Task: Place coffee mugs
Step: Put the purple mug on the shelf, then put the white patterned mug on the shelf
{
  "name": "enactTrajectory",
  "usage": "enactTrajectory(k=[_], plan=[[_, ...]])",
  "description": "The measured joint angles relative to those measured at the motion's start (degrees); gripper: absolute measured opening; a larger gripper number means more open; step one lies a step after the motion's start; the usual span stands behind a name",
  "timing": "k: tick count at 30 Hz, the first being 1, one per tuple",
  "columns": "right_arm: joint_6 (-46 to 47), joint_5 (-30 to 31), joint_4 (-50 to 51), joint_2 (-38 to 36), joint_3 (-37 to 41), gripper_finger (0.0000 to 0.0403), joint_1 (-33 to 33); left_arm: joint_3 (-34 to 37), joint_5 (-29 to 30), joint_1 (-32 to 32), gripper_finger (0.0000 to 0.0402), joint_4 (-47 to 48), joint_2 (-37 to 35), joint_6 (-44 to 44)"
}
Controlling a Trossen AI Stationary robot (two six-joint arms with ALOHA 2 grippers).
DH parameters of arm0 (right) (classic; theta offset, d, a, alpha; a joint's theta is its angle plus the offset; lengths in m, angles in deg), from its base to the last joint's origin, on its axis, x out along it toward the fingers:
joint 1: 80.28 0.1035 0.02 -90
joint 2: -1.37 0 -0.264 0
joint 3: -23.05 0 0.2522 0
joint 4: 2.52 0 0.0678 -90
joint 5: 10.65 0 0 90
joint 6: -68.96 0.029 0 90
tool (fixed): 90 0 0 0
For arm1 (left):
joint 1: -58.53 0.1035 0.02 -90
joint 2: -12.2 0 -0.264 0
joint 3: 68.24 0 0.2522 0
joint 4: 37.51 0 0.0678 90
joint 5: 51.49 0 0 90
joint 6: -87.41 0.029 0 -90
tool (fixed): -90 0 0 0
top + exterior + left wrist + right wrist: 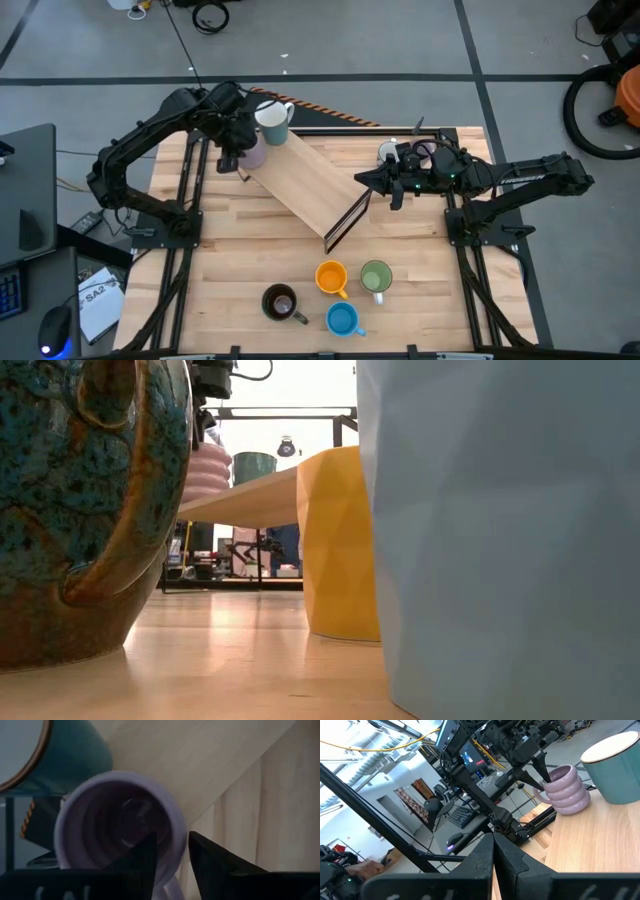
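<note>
A ribbed lilac mug stands upright on the far left end of a raised wooden shelf, beside a teal mug with a white inside. My left gripper points down over the lilac mug, open, with one finger inside the rim and one outside. My right gripper hangs level and shut above the shelf's right side, holding nothing. A white mug sits by the right arm. Orange, green, brown and blue mugs stand on the table near its front edge. My left gripper straddles the lilac mug's rim wall from above, one finger inside the mug and one outside. A thin gap shows beside the outer finger. Whether the inner finger touches the wall I cannot tell. The mug stands on the shelf.
The shelf runs slantwise from the far left toward the table's middle, on a dark frame. Bare tabletop lies between the shelf and the front mugs. In the low view the brown, orange and blue mugs block most of the scene.
</note>
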Motion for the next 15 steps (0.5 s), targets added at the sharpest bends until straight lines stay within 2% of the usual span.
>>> enactTrajectory(k=[15], plan=[[-0.9,0.0,0.0,0.0,0.0,0.0016,-0.2,0.0,0.8,0.0,0.0133,-1.5,-2.9,-2.8]])
